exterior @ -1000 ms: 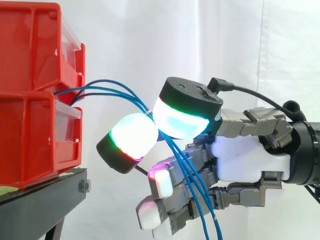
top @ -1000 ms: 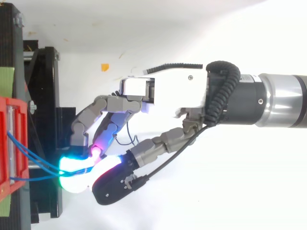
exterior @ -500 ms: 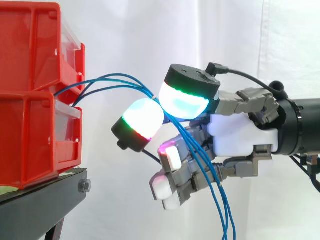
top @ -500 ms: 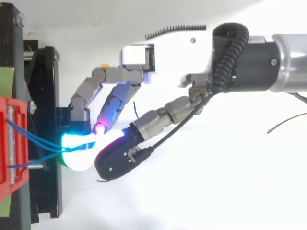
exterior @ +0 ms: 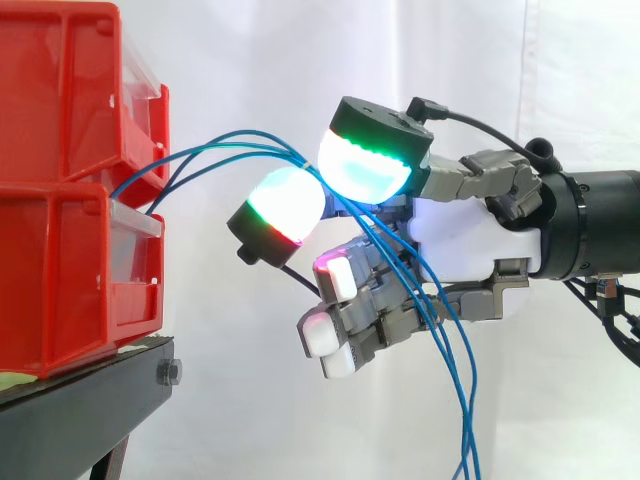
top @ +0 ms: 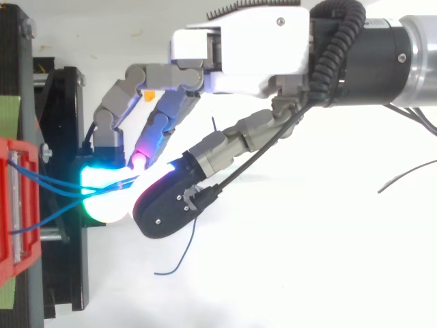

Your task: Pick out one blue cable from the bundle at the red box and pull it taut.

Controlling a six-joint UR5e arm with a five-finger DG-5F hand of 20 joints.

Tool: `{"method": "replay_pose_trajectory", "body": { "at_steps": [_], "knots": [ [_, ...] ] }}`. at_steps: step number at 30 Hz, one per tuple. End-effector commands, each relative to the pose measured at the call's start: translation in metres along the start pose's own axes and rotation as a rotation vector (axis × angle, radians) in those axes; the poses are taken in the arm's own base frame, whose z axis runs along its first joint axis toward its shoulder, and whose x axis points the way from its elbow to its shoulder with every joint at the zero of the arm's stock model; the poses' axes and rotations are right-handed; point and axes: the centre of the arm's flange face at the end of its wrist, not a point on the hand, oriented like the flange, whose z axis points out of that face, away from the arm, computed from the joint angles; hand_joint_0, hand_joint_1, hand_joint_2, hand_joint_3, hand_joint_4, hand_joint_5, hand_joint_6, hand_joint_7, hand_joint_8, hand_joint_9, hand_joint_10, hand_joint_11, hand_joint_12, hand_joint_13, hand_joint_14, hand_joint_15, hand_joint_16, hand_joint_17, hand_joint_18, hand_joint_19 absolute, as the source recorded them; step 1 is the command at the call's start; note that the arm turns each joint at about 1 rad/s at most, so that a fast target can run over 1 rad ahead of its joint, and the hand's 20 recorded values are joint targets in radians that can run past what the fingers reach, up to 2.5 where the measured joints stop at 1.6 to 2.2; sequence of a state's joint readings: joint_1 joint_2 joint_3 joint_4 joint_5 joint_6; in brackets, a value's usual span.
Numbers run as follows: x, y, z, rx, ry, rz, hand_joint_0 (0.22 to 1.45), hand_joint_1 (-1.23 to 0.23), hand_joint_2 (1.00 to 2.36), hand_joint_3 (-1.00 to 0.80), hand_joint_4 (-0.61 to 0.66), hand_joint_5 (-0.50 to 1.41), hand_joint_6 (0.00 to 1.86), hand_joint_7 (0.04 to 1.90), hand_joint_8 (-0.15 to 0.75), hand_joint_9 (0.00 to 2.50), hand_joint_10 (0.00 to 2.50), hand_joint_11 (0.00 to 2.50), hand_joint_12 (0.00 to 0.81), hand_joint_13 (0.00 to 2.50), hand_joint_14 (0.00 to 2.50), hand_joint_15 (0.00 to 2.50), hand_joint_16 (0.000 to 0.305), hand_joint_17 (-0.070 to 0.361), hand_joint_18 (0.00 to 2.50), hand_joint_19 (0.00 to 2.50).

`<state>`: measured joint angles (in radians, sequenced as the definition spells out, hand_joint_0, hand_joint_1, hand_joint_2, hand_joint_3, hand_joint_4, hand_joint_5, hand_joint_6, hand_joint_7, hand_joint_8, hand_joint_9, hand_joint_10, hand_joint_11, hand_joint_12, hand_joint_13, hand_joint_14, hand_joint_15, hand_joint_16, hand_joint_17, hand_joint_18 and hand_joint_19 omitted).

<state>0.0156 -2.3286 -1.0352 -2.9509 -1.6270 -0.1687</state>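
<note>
— While it pinches like that, what exactly has the hand point(exterior: 470, 240) got hold of?

— The blue cables point(exterior: 230, 140). Two glowing pads point(exterior: 365, 170) are pressed together with the strands running between them. The other fingers curl underneath, holding nothing that I can see. More than one strand goes through the pinch, and I cannot tell whether just one is really clamped.

— And where do they come from?

— From the gap between the two stacked red bins point(exterior: 60, 270) on the left. They arch up and over to the pads, then drop across the palm and hang down below. Looking from above, a loose end point(top: 183, 249) curls against the white ground under the hand.

— Why hold them out there, away from the bins?

— I reckon it's so there is a stretch of cable to draw on. That stretch bows upward, so it is slack, not taut. Drawing the hand away from the bins looks to be the part not yet done.

— What's it all standing on?

— The bins sit on a black stand point(exterior: 90, 400) with a bolt point(exterior: 168, 372) at its corner. Behind hangs a plain white curtain point(exterior: 300, 60), and the arm reaches in from the right, about level with the bins.
</note>
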Motion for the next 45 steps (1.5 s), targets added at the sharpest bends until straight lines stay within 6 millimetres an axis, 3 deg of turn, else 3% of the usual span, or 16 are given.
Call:
{"method": "replay_pose_trajectory", "body": {
  "at_steps": [1,12,23,34,45],
  "knots": [
    [-0.0003,-0.0002,-0.0001,0.001,-0.001,0.000,0.62,-0.65,1.00,-0.46,-0.05,-0.15,0.96,0.62,0.193,0.96,0.02,0.62,0.291,0.86,0.01,0.37,0.035,0.079,0.63,0.50],
    [-0.0003,-0.0014,0.0001,0.003,-0.002,0.000,0.59,-0.61,1.00,-0.50,-0.02,-0.14,0.95,0.63,0.197,0.99,0.02,0.63,0.290,0.87,0.01,0.36,0.035,0.079,0.64,0.51],
    [0.0006,0.0000,0.0001,0.001,-0.003,0.002,0.57,-0.55,1.01,-0.41,0.00,-0.12,0.94,0.67,0.225,1.03,0.02,0.61,0.310,0.86,0.01,0.38,0.037,0.082,0.62,0.56],
    [0.0019,-0.0006,0.0001,0.002,-0.001,0.003,0.61,-0.69,1.02,-0.24,-0.01,-0.11,0.95,0.72,0.223,1.05,0.02,0.63,0.304,0.87,0.02,0.38,0.036,0.080,0.65,0.53],
    [0.0019,-0.0006,0.0001,0.002,-0.001,0.000,0.64,-0.73,1.02,-0.27,-0.08,-0.12,0.96,0.72,0.205,1.04,0.02,0.64,0.295,0.88,0.02,0.37,0.035,0.078,0.67,0.51]
  ]
}}
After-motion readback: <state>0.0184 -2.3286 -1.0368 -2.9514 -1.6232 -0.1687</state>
